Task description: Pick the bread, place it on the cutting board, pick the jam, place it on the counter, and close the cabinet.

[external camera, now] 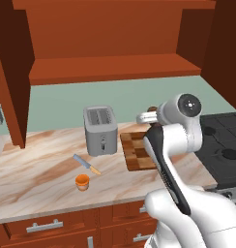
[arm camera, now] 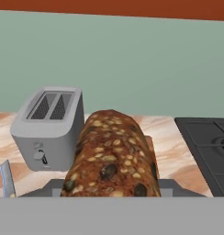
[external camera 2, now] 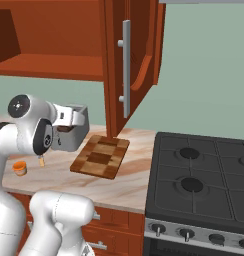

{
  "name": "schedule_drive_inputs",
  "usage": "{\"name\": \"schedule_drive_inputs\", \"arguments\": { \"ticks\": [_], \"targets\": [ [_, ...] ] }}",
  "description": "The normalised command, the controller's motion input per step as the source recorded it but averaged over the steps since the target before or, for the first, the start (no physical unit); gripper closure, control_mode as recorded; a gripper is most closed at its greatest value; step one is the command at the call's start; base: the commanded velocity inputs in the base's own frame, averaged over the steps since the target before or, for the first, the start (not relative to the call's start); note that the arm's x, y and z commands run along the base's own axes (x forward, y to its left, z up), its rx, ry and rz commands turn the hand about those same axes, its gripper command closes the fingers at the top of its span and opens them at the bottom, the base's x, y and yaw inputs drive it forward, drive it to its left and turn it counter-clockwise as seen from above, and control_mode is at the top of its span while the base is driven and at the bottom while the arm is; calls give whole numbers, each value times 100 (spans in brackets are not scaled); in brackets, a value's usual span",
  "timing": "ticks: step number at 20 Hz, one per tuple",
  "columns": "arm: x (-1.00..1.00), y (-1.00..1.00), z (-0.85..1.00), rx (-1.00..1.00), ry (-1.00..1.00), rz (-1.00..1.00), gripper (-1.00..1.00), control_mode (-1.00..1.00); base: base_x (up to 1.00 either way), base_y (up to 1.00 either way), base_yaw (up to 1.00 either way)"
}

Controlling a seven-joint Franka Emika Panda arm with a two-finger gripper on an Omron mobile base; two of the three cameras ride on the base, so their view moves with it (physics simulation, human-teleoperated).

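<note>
My gripper (external camera: 151, 115) hangs over the far end of the checkered cutting board (external camera: 134, 151), shut on the bread (external camera: 152, 109). In the hand view the dark brown seeded bread (arm camera: 111, 153) sticks out forward between the fingers, held well above the counter (external camera: 37, 177). From the right, the gripper (external camera 2: 69, 125) sits left of the cutting board (external camera 2: 100, 156), with the bread (external camera 2: 65, 129) showing as a dark bit under the hand. The orange jam (external camera: 82, 181) stands on the counter near its front edge, far from the gripper. The cabinet (external camera: 115, 68) is open, with both doors (external camera 2: 128, 65) swung out.
A grey toaster (external camera: 100, 130) stands left of the board, and an orange-handled knife (external camera: 87, 164) lies between it and the jam. A black stove (external camera 2: 204, 180) adjoins the counter on the right. The left cabinet door (external camera: 13, 72) juts out over the counter.
</note>
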Motion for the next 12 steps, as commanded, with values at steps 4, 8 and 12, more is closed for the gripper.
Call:
{"name": "schedule_drive_inputs", "arguments": {
  "ticks": [4,8,12],
  "targets": [
    [-16,0,-16,0,1,0,100,-100,0,0,0],
    [-15,0,-14,0,1,0,100,-100,0,0,0],
    [-13,0,-11,0,2,0,100,-100,0,0,0]
  ]
}}
